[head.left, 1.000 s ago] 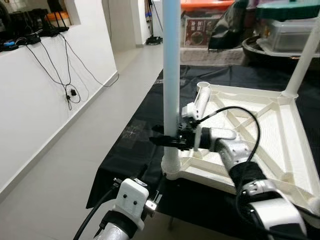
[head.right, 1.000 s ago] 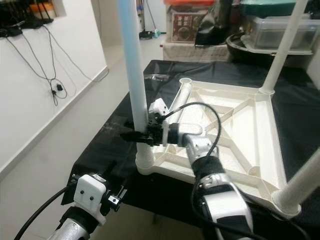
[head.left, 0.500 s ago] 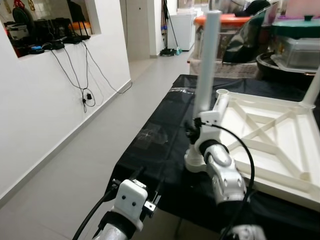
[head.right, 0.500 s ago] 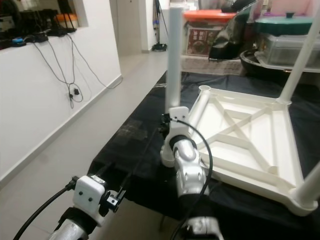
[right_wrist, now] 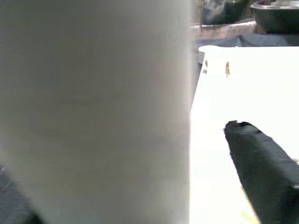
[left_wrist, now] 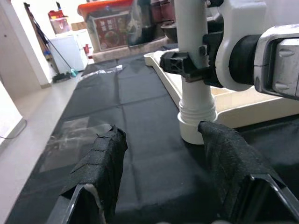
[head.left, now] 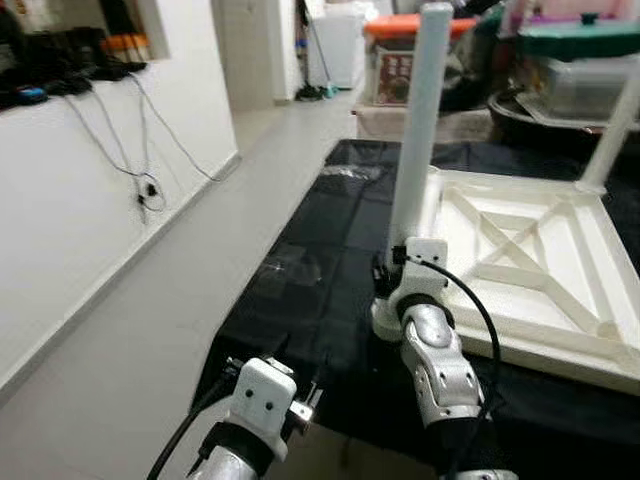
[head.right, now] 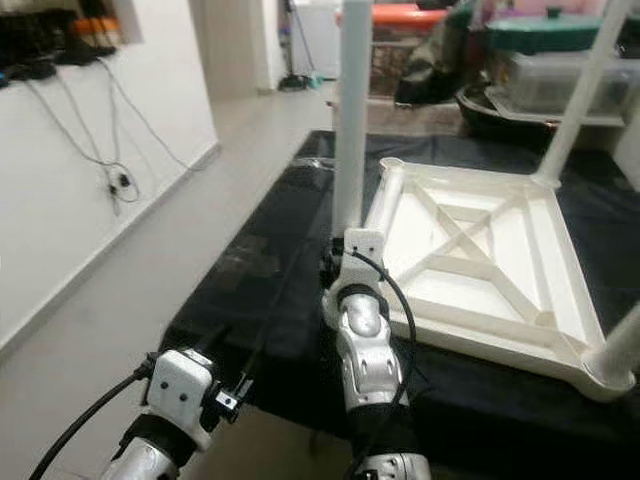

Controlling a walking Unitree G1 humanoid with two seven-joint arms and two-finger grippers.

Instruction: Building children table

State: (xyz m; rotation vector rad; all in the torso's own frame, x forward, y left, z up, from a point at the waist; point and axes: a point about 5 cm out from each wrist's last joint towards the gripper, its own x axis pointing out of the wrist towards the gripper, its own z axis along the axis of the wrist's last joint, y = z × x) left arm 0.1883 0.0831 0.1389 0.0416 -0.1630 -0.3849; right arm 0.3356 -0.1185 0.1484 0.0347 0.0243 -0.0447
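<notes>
Black cloth (head.left: 320,250) over grey floor (head.left: 150,330)

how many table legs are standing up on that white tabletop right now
3. One near-left leg between the right gripper's open fingers, one at the far right corner, one at the near right corner. A fourth isn't visible.

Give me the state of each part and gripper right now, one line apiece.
Tabletop: upside down on the black cloth, ribs facing up.
Near leg: upright, seated in its corner socket.
Far leg: upright in its corner.
Right gripper: open around the near leg, just above the socket.
Left gripper: open, fingers apart, holding nothing.
</notes>
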